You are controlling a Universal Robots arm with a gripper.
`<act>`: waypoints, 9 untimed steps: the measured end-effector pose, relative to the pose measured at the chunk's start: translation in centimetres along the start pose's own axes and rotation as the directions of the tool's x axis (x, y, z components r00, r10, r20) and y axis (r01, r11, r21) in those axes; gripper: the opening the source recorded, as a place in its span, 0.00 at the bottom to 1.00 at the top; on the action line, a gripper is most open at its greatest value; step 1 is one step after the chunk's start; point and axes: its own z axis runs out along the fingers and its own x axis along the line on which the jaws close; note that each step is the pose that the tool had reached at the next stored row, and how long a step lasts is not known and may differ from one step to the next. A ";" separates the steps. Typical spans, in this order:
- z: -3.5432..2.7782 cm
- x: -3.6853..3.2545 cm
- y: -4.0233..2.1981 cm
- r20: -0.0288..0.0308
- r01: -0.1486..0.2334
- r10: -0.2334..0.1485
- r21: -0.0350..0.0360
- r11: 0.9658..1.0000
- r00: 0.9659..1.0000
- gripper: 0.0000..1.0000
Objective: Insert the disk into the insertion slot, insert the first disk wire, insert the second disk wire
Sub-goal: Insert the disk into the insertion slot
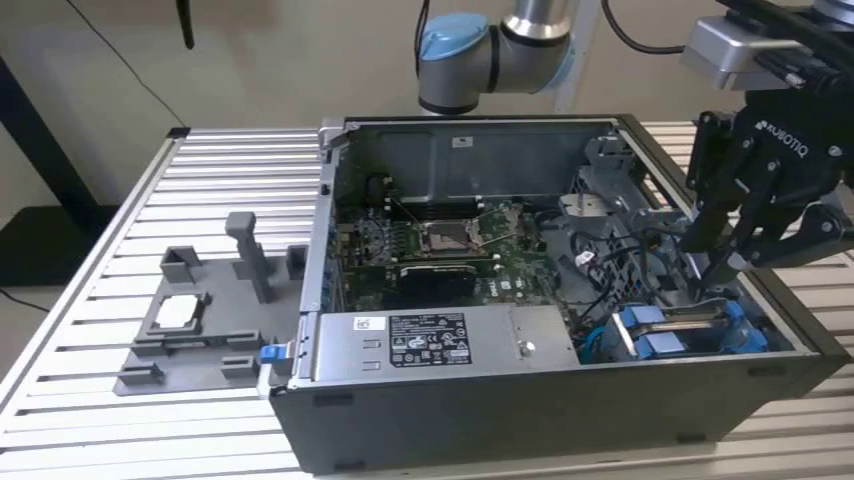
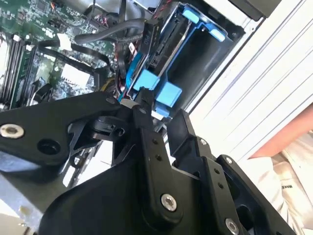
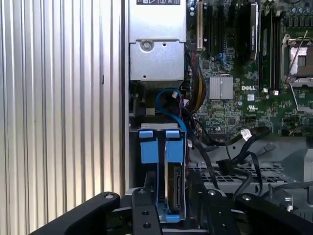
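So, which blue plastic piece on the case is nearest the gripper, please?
The paired blue carrier tabs beside the gripper; the single blue clip sits across the case.

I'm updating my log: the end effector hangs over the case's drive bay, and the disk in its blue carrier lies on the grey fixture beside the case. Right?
Not quite. The first wrist view shows the disk in its blue carrier standing in the insertion slot inside the case, not on the grey fixture. The end effector does hang over that bay.
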 end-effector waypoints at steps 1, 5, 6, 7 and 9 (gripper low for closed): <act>-0.02 -0.05 -0.01 0.005 0.002 -0.002 0.011 1.000 1.000 0.41; 0.00 -0.18 -0.01 0.017 0.011 -0.013 0.074 0.997 1.000 0.41; 0.00 -0.21 0.00 0.016 0.014 -0.016 0.088 0.996 1.000 0.41; 0.03 -0.26 0.00 0.017 0.018 -0.020 0.100 0.995 1.000 0.41; 0.12 -0.45 0.00 0.016 0.026 -0.029 0.118 0.993 0.999 0.41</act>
